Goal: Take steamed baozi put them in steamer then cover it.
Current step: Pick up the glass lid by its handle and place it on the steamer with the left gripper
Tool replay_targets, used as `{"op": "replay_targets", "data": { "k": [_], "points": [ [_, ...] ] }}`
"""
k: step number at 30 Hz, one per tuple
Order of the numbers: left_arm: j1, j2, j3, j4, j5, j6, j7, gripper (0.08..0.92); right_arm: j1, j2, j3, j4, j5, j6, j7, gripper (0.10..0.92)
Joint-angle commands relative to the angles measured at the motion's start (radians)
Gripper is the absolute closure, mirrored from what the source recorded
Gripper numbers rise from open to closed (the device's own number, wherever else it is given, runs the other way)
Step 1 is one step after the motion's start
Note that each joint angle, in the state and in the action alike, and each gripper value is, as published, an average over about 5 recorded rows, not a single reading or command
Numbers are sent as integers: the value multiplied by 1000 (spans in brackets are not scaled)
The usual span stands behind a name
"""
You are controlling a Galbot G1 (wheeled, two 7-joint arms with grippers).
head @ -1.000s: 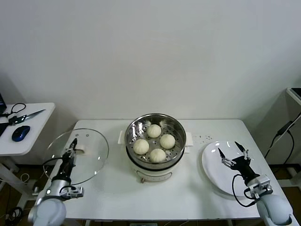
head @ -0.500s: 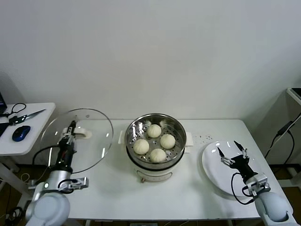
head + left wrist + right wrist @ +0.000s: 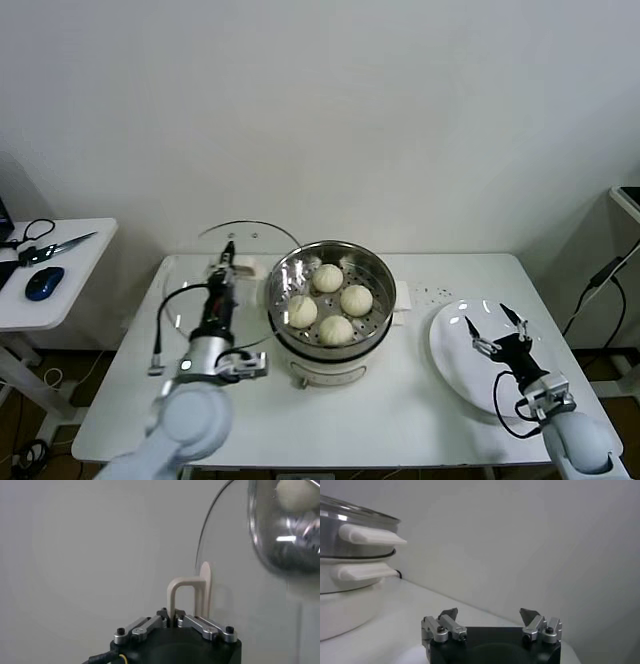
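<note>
Cover (image 3: pixel 245 262) handle pinched between left gripper (image 3: pixel 226 262) fingers, beside steamer (image 3: pixel 330 300).

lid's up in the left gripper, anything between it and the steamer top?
Nothing visible. The glass lid, clamped by its handle in the left gripper, sits just left of the steamer. Four baozi lie below the rim.

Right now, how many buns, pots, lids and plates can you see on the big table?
Buns: 4
Pot: 1
Lid: 1
Plate: 1
Total: 7
</note>
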Motion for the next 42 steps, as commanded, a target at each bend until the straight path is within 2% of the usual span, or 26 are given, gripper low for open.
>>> {"op": "replay_targets", "data": {
  "k": [1, 10, 14, 24, 30, 42],
  "points": [
    [-223, -279, 271, 191, 167, 86, 133, 849, -12, 5, 21, -11, -10, 9, -8, 203],
    [-233, -453, 271, 325, 200, 86, 134, 849, -23, 13, 31, -3, -19, 11, -7, 203],
    [-231, -494, 264, 357, 198, 86, 129, 849, -23, 15, 31, -1, -19, 12, -7, 203],
    [-222, -479, 240, 400, 200, 86, 136, 849, -22, 15, 33, -9, -20, 18, -9, 203],
    [-210, -452, 222, 389, 200, 86, 145, 849, -20, 18, 32, -11, -24, 20, -10, 203],
    [-203, -445, 213, 396, 215, 86, 148, 849, -14, 22, 27, -8, -27, 21, -11, 203]
  ]
}}
